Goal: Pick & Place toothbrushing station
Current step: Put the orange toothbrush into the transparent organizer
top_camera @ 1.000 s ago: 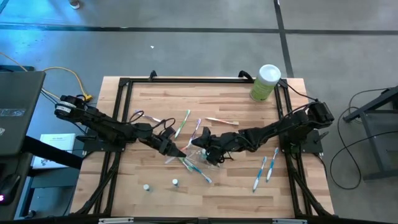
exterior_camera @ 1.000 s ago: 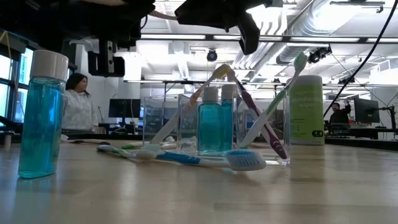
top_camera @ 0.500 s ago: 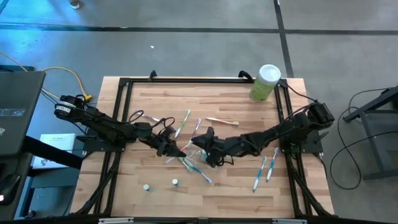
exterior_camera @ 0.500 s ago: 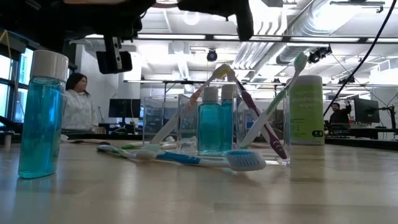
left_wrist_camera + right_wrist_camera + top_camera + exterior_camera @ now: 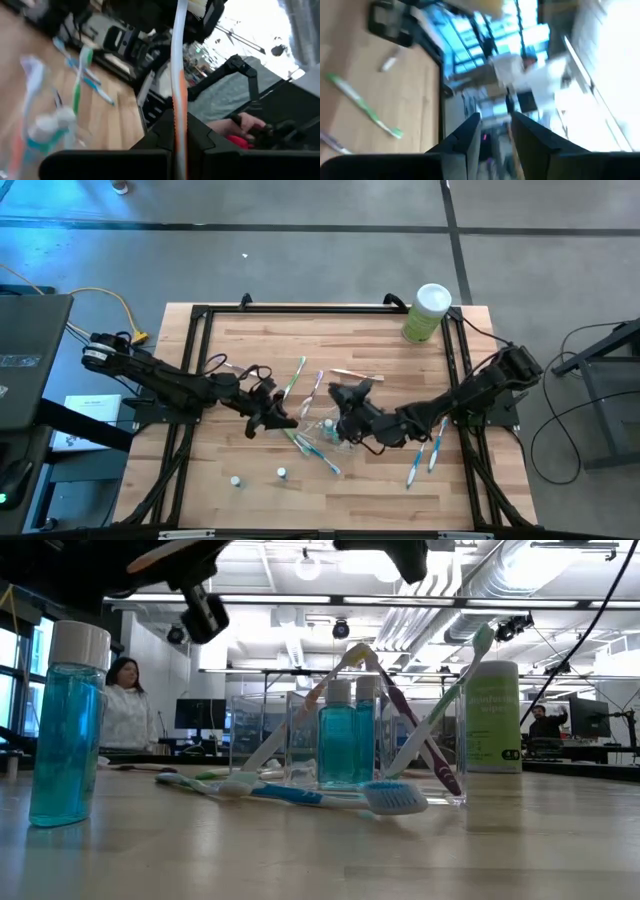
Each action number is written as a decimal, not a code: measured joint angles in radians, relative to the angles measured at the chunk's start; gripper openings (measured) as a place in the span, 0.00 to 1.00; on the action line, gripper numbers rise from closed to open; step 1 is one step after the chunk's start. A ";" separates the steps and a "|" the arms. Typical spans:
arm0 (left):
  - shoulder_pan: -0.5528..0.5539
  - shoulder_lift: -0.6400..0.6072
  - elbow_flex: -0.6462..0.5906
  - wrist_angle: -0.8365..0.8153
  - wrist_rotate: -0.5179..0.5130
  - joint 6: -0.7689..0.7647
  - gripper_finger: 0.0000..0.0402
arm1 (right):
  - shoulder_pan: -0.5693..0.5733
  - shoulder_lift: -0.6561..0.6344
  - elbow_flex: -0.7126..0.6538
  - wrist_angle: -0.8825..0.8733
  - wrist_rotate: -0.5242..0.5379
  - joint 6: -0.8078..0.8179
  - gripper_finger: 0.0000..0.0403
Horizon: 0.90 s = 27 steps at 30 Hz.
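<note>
The clear cup (image 5: pixel 330 431) stands at mid-table with teal bottles and slanting toothbrushes in it; the low view shows it (image 5: pixel 372 755) upright. More toothbrushes lie around it: green (image 5: pixel 293 380), blue (image 5: pixel 424 450), and one in front of the cup (image 5: pixel 300 795). My left gripper (image 5: pixel 266 418) hovers left of the cup, shut on a white-and-orange toothbrush (image 5: pixel 178 75). My right gripper (image 5: pixel 352 394) is raised just right of the cup; its fingers (image 5: pixel 472 131) stand slightly apart with nothing between them. My left gripper pinches the white-and-orange toothbrush by its handle (image 5: pixel 179 117) between its two fingers. The fingers come about level from the table's left. The brush sticks out beyond the fingertips and is lifted clear of the table.
A tall pale-green canister (image 5: pixel 428 312) with a white lid stands at the far right corner. Two small bottles (image 5: pixel 235 480) (image 5: pixel 283 473) stand near the front edge; one (image 5: pixel 65 730) looms at the left of the low view. A person (image 5: pixel 125 705) shows beyond the table.
My left gripper has rolled about its own axis, turning the held toothbrush with it. My right gripper has risen, swung away from the cup toward the table's right and far side, and turned. The cup and the loose brushes have stayed in place.
</note>
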 joint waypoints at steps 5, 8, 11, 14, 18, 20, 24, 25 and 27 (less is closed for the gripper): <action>-0.001 -0.024 0.000 -0.020 -0.024 0.123 0.01 | -0.002 -0.078 0.000 -0.102 0.077 0.194 0.26; 0.008 -0.026 0.000 -0.026 -0.042 0.172 0.01 | 0.001 -0.157 -0.001 -0.305 0.071 0.401 0.26; 0.033 -0.026 0.000 -0.033 -0.065 0.215 0.01 | 0.007 -0.259 0.000 -0.576 -0.029 0.714 0.25; 0.069 -0.026 0.000 -0.029 -0.081 0.266 0.01 | -0.007 -0.342 -0.003 -0.725 -0.294 0.996 0.25; 0.094 -0.026 0.014 -0.032 -0.164 0.379 0.01 | -0.049 -0.377 -0.058 -0.582 -0.567 1.078 0.25; 0.087 -0.026 0.033 -0.030 -0.217 0.453 0.01 | -0.068 -0.370 -0.082 -0.483 -0.636 1.065 0.25; 0.026 -0.024 0.095 -0.050 -0.328 0.641 0.01 | -0.104 -0.319 -0.092 -0.329 -0.730 1.022 0.25; 0.008 -0.019 0.116 -0.062 -0.363 0.689 0.01 | -0.112 -0.305 -0.095 -0.300 -0.736 1.009 0.25; -0.031 -0.012 0.150 -0.100 -0.442 0.783 0.01 | -0.130 -0.277 -0.095 -0.231 -0.738 0.982 0.25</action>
